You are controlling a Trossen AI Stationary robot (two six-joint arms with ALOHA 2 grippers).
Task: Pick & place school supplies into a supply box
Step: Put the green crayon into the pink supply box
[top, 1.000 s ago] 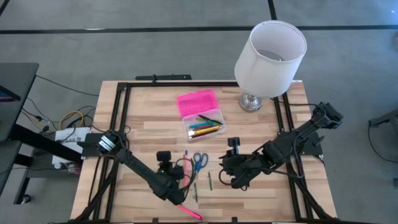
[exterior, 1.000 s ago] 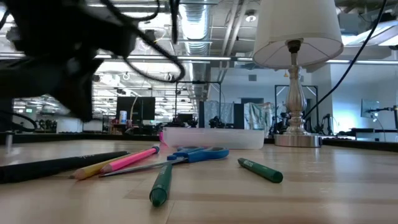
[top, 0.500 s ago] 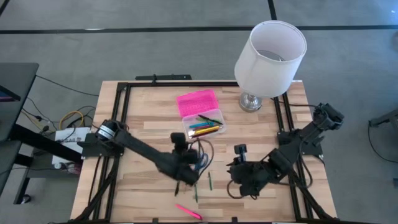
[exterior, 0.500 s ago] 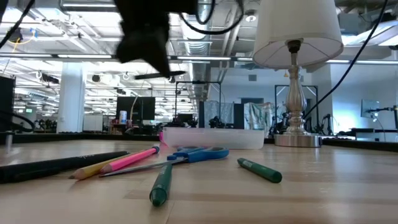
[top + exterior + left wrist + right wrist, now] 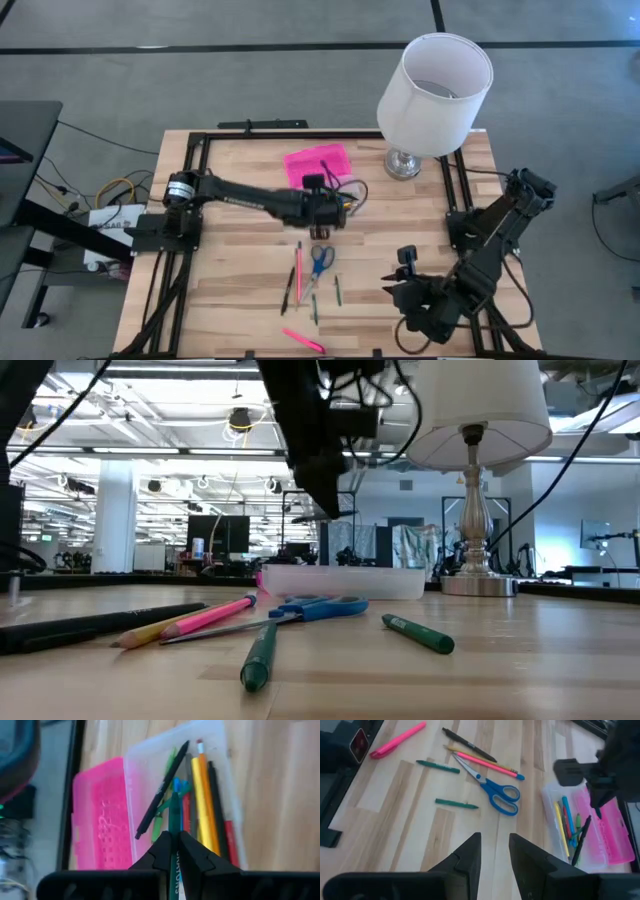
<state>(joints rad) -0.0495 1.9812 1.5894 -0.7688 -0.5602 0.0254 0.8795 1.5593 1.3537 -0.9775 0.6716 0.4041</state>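
My left gripper (image 5: pixel 325 208) (image 5: pixel 175 836) hangs over the supply box (image 5: pixel 338 203), shut on a dark green pen (image 5: pixel 174 815). The clear box (image 5: pixel 220 750) holds yellow, orange, red, green and blue pens, and a black pen (image 5: pixel 162 790) lies slantwise across them. Its pink lid (image 5: pixel 318 160) (image 5: pixel 102 815) lies open on the far side. On the table nearer me lie a pink pencil (image 5: pixel 298 270), blue scissors (image 5: pixel 320 260) (image 5: pixel 497 795), a black pen (image 5: pixel 288 290), two green pens (image 5: pixel 337 290) and a pink marker (image 5: pixel 303 340). My right gripper (image 5: pixel 400 290) (image 5: pixel 495 845) waits open near the near edge. My left gripper pinches the dark green pen's barrel (image 5: pixel 174 851) between its two fingers. The pen lies along the fingers and sticks out past their ends, over the pens in the box. The fingers point down from above the box. Whether the pen's free end (image 5: pixel 175 797) touches the contents cannot be told.
A white-shaded lamp (image 5: pixel 435 80) (image 5: pixel 480 410) stands on its metal foot (image 5: pixel 403 163) at the far right, close beside the box. Black frame rails (image 5: pixel 195 200) run along the table's left, right and far sides. Bare wood lies on the near left.
My left gripper, shut the whole time, has travelled from the near middle of the table toward the far edge and now hangs over the box. My right gripper has drawn back toward the near right edge. The loose supplies on the table have stayed put.
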